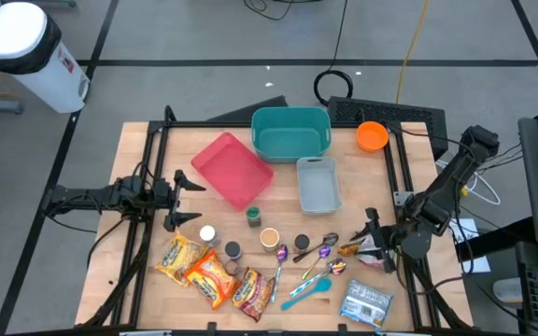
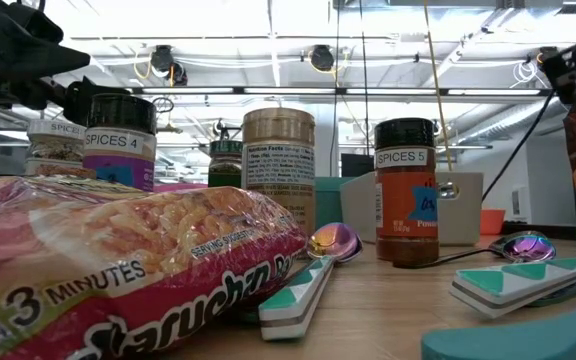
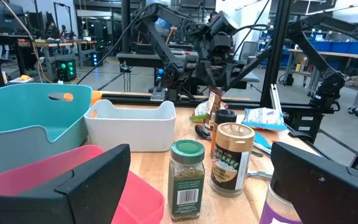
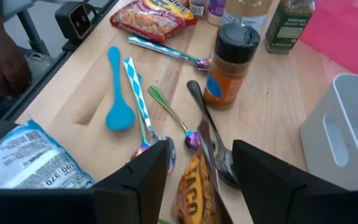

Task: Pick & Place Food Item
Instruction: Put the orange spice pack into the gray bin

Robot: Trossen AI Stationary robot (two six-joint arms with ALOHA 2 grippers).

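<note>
Right gripper [image 4: 194, 165] jaws narrowing around the snack packet [image 4: 194, 186], in front of the grey bin [image 4: 347, 130]. Grip mid-packet, clear of spoons. Left gripper [image 1: 187, 198] wide open beside the pink tray [image 1: 232, 168].

Teal bin [image 1: 290, 131] near worktop's far edge, orange bowl [image 1: 372, 136] bright beside it. Pink tray [image 1: 232, 169] flat rose-red, pale grey bin [image 1: 318, 182] close by. Wooden worktop [image 1: 157, 224] light tan. Green-capped spice jar [image 1: 253, 216] mid-worktop; orange-brown spice jar [image 4: 230, 65] with black lid. Noodle packs [image 1: 211, 273] red and yellow at near edge. Blue spoon [image 4: 118, 93] plain sky-blue; teal-and-white striped handle [image 4: 138, 94] next to it. Orange-red snack pouch [image 4: 197, 188] between dark right gripper [image 4: 199, 165] fingers. Silver-blue bag [image 1: 366, 303] at near right corner.
</note>
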